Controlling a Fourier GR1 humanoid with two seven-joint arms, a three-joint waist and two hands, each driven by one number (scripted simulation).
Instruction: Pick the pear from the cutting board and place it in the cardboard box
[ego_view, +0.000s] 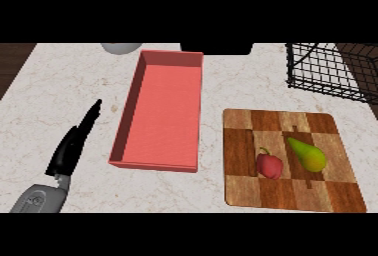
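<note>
A green pear (308, 154) with a reddish blush lies on the checkered wooden cutting board (244, 195) at the right, beside a red pepper-like fruit (269, 166). The box (161, 112), a long salmon-red open container, stands left of the board with nothing inside. My left hand (74, 142) shows at the lower left, left of the box, its fingers straight and pointing away, holding nothing. My right hand is not visible.
A black wire basket (330, 71) stands at the back right. A grey-white round object (122, 48) peeks in at the back, and a dark block (218, 47) sits behind the box. Bare marble counter (44, 85) stretches at the left.
</note>
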